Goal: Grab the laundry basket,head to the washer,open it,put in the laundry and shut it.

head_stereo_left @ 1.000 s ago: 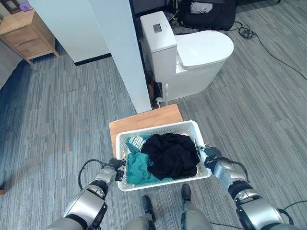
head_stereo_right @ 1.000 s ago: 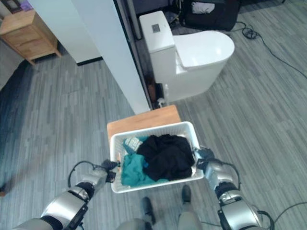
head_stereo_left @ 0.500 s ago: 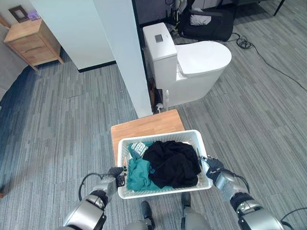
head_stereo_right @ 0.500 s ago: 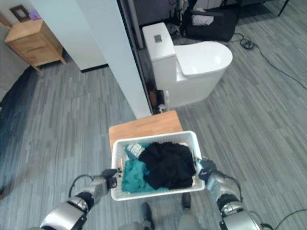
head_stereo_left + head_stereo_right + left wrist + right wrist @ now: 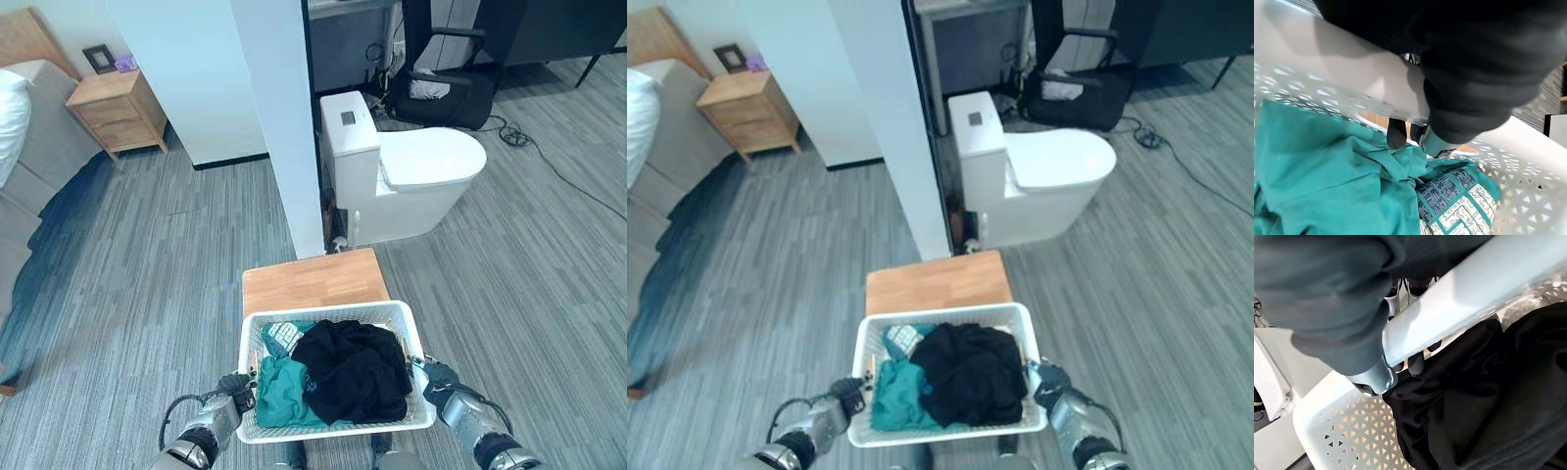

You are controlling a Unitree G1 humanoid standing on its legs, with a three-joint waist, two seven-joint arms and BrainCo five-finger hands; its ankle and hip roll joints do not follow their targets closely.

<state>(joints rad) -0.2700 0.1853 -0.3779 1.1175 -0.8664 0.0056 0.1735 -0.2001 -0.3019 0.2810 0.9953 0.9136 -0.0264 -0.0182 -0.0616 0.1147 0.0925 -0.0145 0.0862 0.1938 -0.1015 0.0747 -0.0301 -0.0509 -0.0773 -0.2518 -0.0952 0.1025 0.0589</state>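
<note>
Currently, white laundry basket point(image 5: 333, 427), holding black garment point(image 5: 353, 367) and teal cloth point(image 5: 284, 384), hangs above wooden counter point(image 5: 313, 282), left hand point(image 5: 235, 389) and right hand point(image 5: 434, 377) fingers point(image 5: 1415, 363) hooked under opposite rims; shallow hooks risk slipping, tilting and spilling laundry.

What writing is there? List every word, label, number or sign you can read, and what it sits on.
No text can be read.
Patterned cloth in the laundry basket: printed shapes, not letters.
Dark panel on the toilet tank: too small to read.
Framed picture on the nightstand: too small to read.
</note>
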